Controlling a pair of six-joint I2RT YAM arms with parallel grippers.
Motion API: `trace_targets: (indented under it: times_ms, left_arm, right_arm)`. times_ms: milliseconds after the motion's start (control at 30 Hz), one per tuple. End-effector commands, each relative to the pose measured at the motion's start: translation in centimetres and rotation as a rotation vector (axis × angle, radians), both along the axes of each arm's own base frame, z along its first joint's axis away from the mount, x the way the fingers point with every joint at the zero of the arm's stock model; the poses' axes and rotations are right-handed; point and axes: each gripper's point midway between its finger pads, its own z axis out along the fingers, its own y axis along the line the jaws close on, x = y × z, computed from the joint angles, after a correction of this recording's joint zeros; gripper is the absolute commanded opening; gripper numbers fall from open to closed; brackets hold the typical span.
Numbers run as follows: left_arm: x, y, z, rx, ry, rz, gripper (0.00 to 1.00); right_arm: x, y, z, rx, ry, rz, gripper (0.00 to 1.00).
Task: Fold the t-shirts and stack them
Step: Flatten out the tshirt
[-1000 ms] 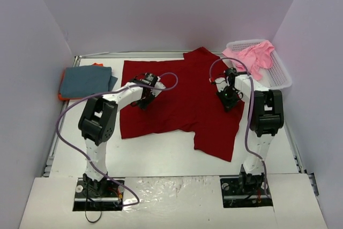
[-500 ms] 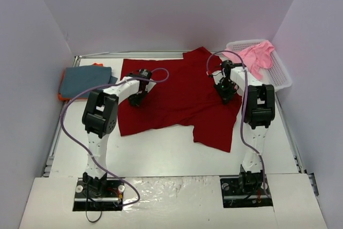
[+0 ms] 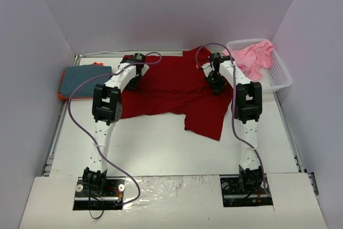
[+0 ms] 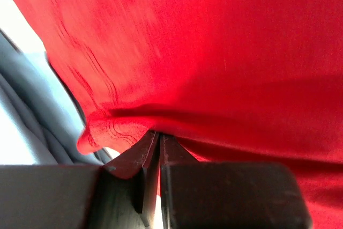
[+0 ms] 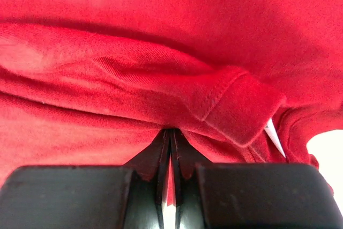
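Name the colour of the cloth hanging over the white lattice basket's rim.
Light pink, clearest in the top external view.

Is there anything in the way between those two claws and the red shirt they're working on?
Nothing visible. Both grippers are already on the dark red t-shirt: the left gripper and the right gripper each have their fingers shut on a fold of its cloth. The folded teal-blue shirt lies off to the left, and the white basket sits to the right.

Top view bright, even overhead light, soft shadows under arms; glare on foil strip (image 3: 171,186) at near bench (image 3: 161,143) edge. Wrist views close-up, cloth slightly blurred, jaws dark & out of focus.
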Motion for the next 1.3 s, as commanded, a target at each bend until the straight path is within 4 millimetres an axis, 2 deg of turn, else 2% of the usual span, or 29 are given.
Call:
trace_targets:
  times_ms: [0,100,200,233,300,333,367,400,433,467,500,533,567,600,633,667,700,800,833,867,900,933,967,1000,1033,1067,1133,1267]
  left_arm:
    - [0.5,-0.6,-0.9,-0.007,0.047,-0.022,0.02]
    - [0.9,-1.2,-0.3,0.008,0.035,-0.030,0.02]
    - [0.5,-1.6,1.4,0.034,0.004,-0.045,0.02]
    - [0.6,-1.4,2.1,0.059,-0.022,-0.041,0.02]
    - [-0.3,-1.3,4.1,0.080,-0.051,-0.039,0.02]
    - [-0.4,-1.0,5.0,0.102,-0.074,-0.030,0.02]
    - [-0.6,-0.9,7.3,0.106,-0.118,-0.027,0.02]
    - [-1.3,-0.5,7.6,0.125,-0.116,-0.024,0.04]
    - [-1.5,-0.1,10.4,0.135,-0.182,-0.012,0.08]
    - [-1.8,-0.1,11.5,0.143,-0.205,-0.014,0.15]
    - [-2.1,0.1,12.7,0.153,-0.232,-0.025,0.27]
    - [-2.8,0.3,14.8,0.147,-0.288,-0.027,0.33]
    - [-3.1,0.7,16.0,0.164,-0.322,-0.027,0.40]
    - [-3.6,0.8,16.1,0.188,-0.338,-0.054,0.53]
    - [-4.0,1.0,17.1,0.203,-0.364,-0.060,0.58]
    - [-4.7,1.3,19.2,0.204,-0.411,-0.062,0.61]
    - [-5.3,1.2,19.7,0.201,-0.417,-0.083,0.62]
    - [-7.7,1.3,18.7,0.180,-0.372,-0.162,0.63]
    - [-8.1,0.9,18.8,0.159,-0.389,-0.193,0.63]
    - [-9.6,1.3,16.0,0.177,-0.322,-0.222,0.63]
    - [-10.1,1.5,15.0,0.194,-0.304,-0.268,0.63]
    - [-10.0,1.2,14.7,0.185,-0.341,-0.291,0.63]
    - [-11.7,1.8,11.3,0.206,-0.268,-0.326,0.64]
    - [-12.2,2.0,10.2,0.233,-0.246,-0.384,0.64]
    - [-11.8,1.8,9.8,0.238,-0.287,-0.409,0.64]
    - [-12.2,2.1,8.7,0.258,-0.272,-0.434,0.65]
    - [-13.1,2.5,6.0,0.283,-0.227,-0.493,0.65]
    - [-13.8,2.2,3.5,0.266,-0.176,-0.544,0.65]
  right_arm:
    - [0.2,1.0,-5.7,0.015,0.061,0.019,0.00]
    - [0.8,1.3,-5.0,0.020,0.048,0.027,0.00]
    - [0.5,1.7,-3.6,0.027,0.034,0.041,0.00]
    - [0.6,1.8,-2.3,0.034,0.012,0.045,0.00]
    - [0.3,1.9,-1.3,0.041,-0.001,0.046,0.01]
    - [0.5,2.0,0.3,0.053,-0.031,0.046,0.06]
    - [0.4,2.2,1.2,0.065,-0.043,0.049,0.06]
    - [0.4,2.3,1.9,0.073,-0.055,0.049,0.07]
    - [0.6,2.5,3.8,0.088,-0.093,0.049,0.07]
    - [0.6,2.7,4.9,0.098,-0.114,0.050,0.07]
    - [0.5,2.8,5.7,0.105,-0.127,0.047,0.07]
    - [0.5,2.9,7.6,0.115,-0.167,0.049,0.08]
    - [0.4,2.9,8.6,0.121,-0.181,0.047,0.08]
    - [0.1,3.0,10.0,0.131,-0.209,0.050,0.10]
    - [-0.1,3.1,10.6,0.137,-0.219,0.053,0.11]
    - [-0.5,3.0,11.2,0.141,-0.226,0.052,0.12]
    - [-0.8,3.1,12.3,0.153,-0.247,0.056,0.14]
    - [-2.8,3.1,11.9,0.168,-0.222,0.058,0.26]
    - [-3.5,3.1,12.8,0.179,-0.239,0.053,0.35]
    - [-5.0,2.7,11.4,0.173,-0.198,0.047,0.36]
    - [-5.5,2.7,11.1,0.176,-0.205,0.046,0.37]
    - [-6.3,2.5,11.9,0.181,-0.227,0.046,0.39]
    - [-8.1,2.1,10.2,0.172,-0.180,0.045,0.39]
    - [-8.6,2.0,10.8,0.177,-0.207,0.052,0.39]
    - [-9.4,1.8,10.3,0.174,-0.195,0.052,0.39]
    - [-10.8,1.4,9.0,0.169,-0.158,0.051,0.39]
    - [-11.6,1.1,8.5,0.183,-0.148,0.047,0.38]
    - [-12.2,0.3,6.9,0.202,-0.123,0.003,0.38]
